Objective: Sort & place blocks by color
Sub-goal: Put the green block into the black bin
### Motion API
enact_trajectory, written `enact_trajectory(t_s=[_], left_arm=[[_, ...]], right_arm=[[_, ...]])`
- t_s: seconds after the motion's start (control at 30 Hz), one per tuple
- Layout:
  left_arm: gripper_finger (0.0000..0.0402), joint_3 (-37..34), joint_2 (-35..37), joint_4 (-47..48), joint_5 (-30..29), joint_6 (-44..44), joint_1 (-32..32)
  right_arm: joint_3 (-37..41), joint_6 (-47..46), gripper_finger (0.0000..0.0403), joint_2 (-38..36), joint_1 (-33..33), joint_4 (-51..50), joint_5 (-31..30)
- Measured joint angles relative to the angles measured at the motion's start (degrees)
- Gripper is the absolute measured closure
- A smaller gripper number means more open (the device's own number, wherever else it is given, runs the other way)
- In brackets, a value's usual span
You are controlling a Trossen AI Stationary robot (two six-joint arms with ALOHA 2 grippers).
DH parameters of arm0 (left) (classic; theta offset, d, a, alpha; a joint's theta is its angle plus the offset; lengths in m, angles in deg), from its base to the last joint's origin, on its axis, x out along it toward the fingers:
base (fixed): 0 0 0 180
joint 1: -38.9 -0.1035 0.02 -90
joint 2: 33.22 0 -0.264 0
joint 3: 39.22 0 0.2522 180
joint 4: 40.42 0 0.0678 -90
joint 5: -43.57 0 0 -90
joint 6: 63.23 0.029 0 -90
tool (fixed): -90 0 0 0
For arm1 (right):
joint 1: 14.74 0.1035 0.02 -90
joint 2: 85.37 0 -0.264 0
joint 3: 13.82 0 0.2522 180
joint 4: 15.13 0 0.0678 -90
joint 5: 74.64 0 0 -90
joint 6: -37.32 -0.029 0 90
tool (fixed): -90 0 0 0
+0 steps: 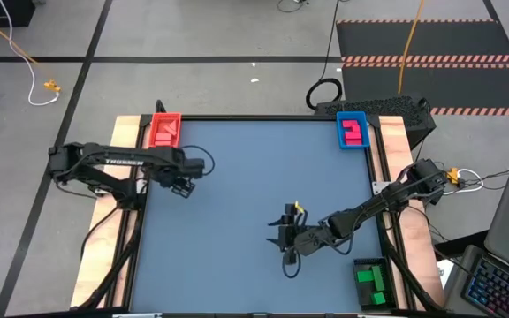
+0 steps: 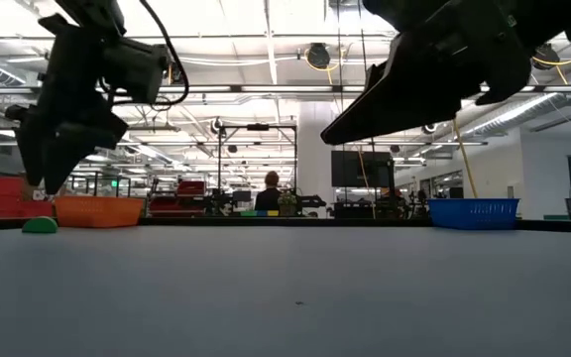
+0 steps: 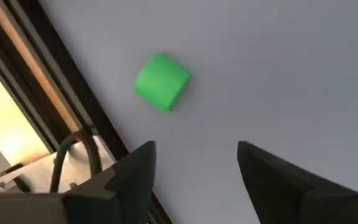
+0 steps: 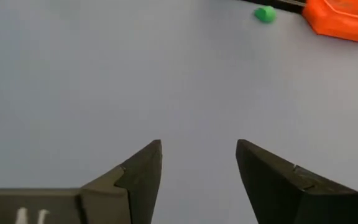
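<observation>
left wrist view: one green block left to fetch

left wrist view shows the left tool (image 3: pixel 196 163) with its two dark fingers spread apart and nothing between them, hanging over the blue-grey surface (image 3: pixel 278 74). a green block (image 3: pixel 161 81) lies on the surface just ahead of the fingertips and a little toward the surface's edge, apart from both fingers. judging from this, the step in hand is picking that block. to do it well, the left tool would go forward until the block sits midway between the fingers, turn so the pads meet two flat faces, not corners, then come down and close. the edge rail is near, so the finger on that side needs room.

the right tool (image 4: pixel 199 163) is also spread and empty, over bare surface, with the green block far ahead of it beside the orange-red tray (image 4: pixel 344 15).

counts from the high view: three trays. the red tray (image 1: pixel 164 130) holds salmon-red blocks i cannot count. the blue tray (image 1: pixel 353 131) holds pink blocks, about three. the green blocks (image 1: pixel 371 281) in the dark tray (image 1: pixel 361 264) are too tightly packed to count. one loose block.
</observation>
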Motion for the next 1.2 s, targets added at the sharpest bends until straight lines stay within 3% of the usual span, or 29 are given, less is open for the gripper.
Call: enact_trajectory(t_s=[0.17,0.37,0.67,1.2], left_arm=[[0.0174,0.1,-3.0,-0.4,1.0,6.3,-6.4],[0.0174,0.0,-8.0,-1.6,1.9,19.0,-12.1],[0.0174,0.0,-11.8,-2.8,1.8,31.7,-13.3],[0.0174,0.0,-12.1,-2.4,2.1,41.3,-17.3]], right_arm=[[3.1,0.6,0.0199,0.0,0.0,8.7,5.2],[4.3,0.8,0.0199,0.0,0.1,13.0,6.0],[4.3,1.8,0.02,0.0,0.2,12.7,5.9],[4.3,1.9,0.02,0.0,0.2,12.3,5.8]])
